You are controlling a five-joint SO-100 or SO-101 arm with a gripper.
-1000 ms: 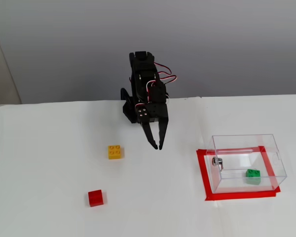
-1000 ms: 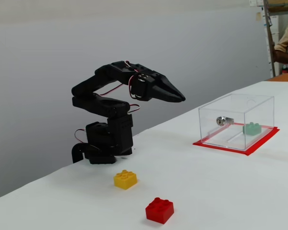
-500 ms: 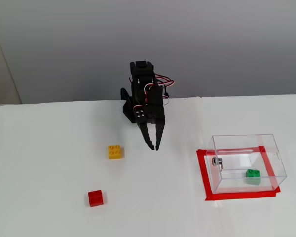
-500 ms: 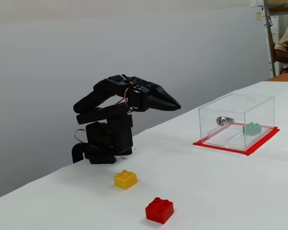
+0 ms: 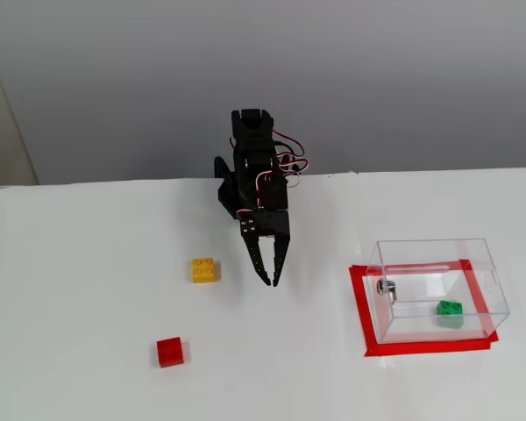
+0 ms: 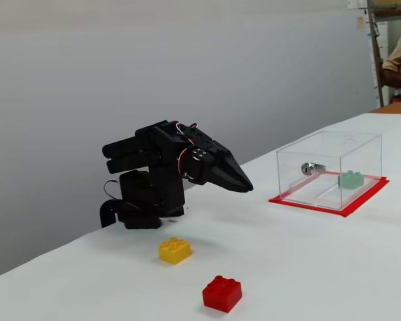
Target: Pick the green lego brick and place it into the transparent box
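Studded green lego brick [image 5: 449, 308] inside clear-walled transparent box [image 5: 486, 279]

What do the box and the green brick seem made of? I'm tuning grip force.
The transparent box looks like clear rigid plastic, perhaps acrylic: glossy, see-through walls. The green lego brick inside it looks like hard, smooth moulded plastic with studs on top.

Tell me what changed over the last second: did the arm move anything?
Only the arm moved: it folded back toward its base, and the gripper swung away from the transparent box and dipped toward the table, empty. The green lego brick stayed inside the box; the yellow brick and red brick stayed put.
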